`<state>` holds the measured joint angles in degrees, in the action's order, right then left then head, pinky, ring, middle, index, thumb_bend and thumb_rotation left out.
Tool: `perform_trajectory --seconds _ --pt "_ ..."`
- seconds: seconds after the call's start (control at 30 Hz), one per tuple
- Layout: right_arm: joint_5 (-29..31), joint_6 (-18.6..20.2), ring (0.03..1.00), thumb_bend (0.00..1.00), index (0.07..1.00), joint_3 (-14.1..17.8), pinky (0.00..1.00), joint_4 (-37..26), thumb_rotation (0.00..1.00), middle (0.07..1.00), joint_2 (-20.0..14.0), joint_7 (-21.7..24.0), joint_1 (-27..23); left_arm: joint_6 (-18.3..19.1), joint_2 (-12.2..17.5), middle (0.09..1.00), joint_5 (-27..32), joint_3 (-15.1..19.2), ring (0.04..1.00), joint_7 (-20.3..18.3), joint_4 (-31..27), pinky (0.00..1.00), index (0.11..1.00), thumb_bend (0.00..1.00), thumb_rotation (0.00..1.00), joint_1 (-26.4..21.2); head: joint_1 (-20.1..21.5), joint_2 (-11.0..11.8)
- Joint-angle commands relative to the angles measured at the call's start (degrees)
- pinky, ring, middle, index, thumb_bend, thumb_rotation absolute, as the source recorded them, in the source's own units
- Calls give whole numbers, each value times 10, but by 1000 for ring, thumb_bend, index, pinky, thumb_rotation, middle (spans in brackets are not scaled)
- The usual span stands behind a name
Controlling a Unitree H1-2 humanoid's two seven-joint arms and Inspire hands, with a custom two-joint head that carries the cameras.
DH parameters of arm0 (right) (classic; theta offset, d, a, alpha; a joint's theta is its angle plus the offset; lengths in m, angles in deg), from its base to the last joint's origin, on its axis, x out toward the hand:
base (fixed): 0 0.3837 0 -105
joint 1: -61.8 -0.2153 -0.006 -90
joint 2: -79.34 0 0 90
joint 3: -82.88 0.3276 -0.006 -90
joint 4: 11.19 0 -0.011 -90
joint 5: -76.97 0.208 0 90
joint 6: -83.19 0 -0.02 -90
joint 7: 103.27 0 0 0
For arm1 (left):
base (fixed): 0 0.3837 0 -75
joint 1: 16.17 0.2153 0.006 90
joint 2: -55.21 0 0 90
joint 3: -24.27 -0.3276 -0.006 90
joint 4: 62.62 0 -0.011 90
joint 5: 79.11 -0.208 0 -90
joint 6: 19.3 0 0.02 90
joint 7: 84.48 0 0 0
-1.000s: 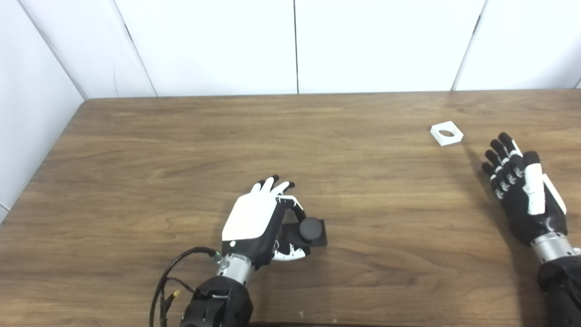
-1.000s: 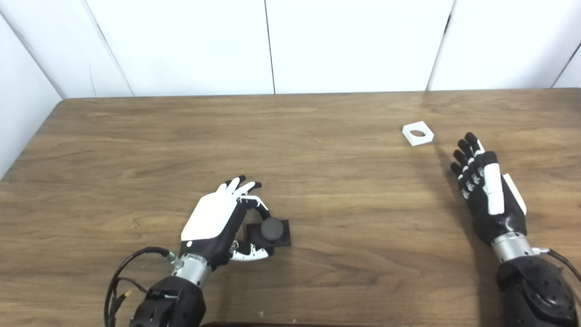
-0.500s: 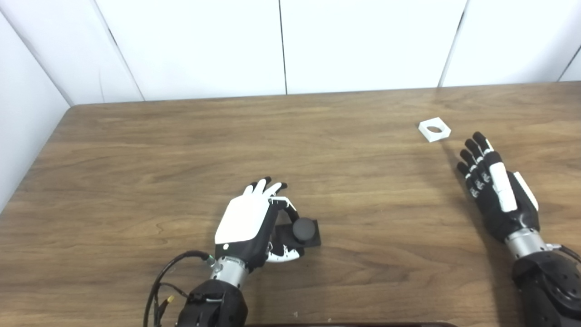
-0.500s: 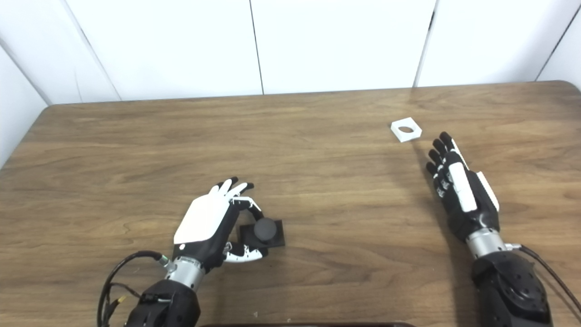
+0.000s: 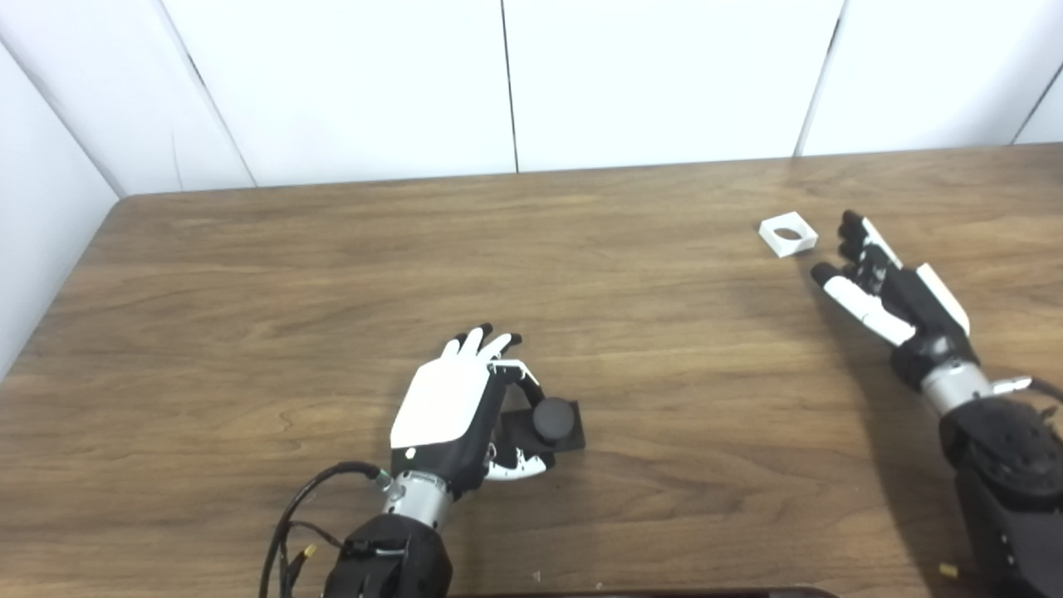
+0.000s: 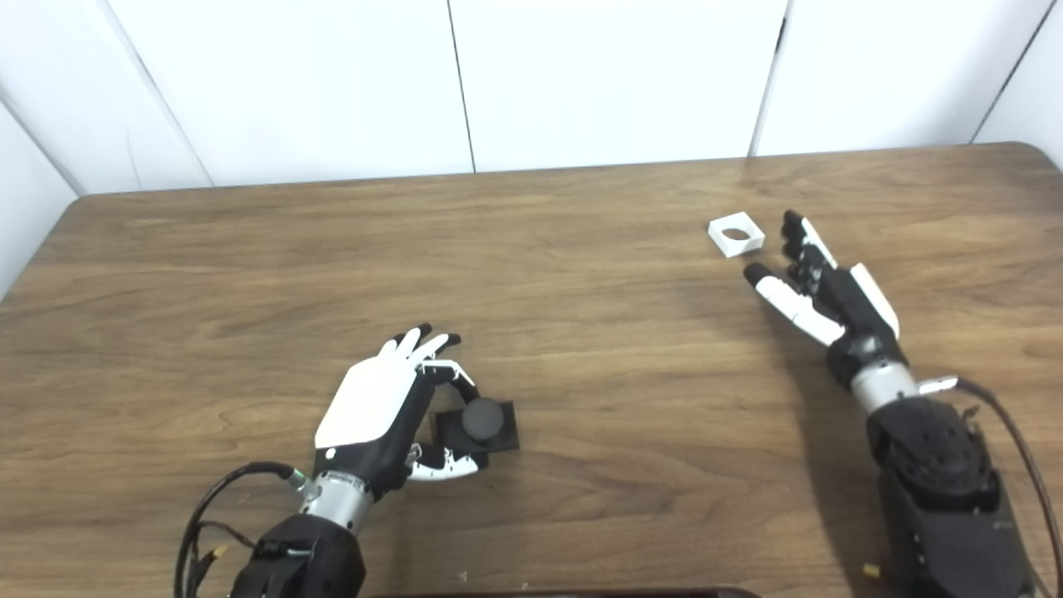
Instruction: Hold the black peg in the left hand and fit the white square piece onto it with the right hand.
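The black peg (image 5: 554,419), a round knob on a square black base, rests on the wooden table (image 5: 332,266) near its front middle. My left hand (image 5: 448,407) lies against its left side, with forefinger and thumb closed around the base. The white square piece (image 5: 788,234) with a round hole lies flat at the far right of the table. My right hand (image 5: 884,286) is open and empty, fingers spread, with its fingertips just right of the white piece and not touching it. It also shows in the right eye view (image 6: 818,286).
White wall panels (image 5: 498,83) stand behind the table's back edge. A black cable (image 5: 307,507) loops off my left wrist near the front edge.
My right hand has moved forward and left toward the white piece and turned, with the thumb now out to the left. The camera has shifted a little. The left hand and peg have stayed put.
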<state>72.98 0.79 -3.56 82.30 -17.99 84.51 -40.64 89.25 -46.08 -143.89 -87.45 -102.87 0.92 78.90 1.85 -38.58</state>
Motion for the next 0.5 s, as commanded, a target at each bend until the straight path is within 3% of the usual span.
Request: perform_trajectory --seconds 0.0,0.17,0.47 --pt "-26 -34 986 721 894 -5 1000 0 413 956 -17 -10 -35 -11 0 919 -2 -2 1000 -1 -5 1000 492 508 53 5 1 -1" --pt "-63 -54 968 775 894 -18 998 30 373 946 -35 -8 -63 -3 -1 930 -12 -1 1000 -16 -11 1000 493 507 55 7 5 2" --pt "-141 -33 1000 827 876 -52 1000 51 337 970 -71 1 -115 -6 1 929 -9 3 1000 -13 -9 1000 493 507 53 7 13 9"
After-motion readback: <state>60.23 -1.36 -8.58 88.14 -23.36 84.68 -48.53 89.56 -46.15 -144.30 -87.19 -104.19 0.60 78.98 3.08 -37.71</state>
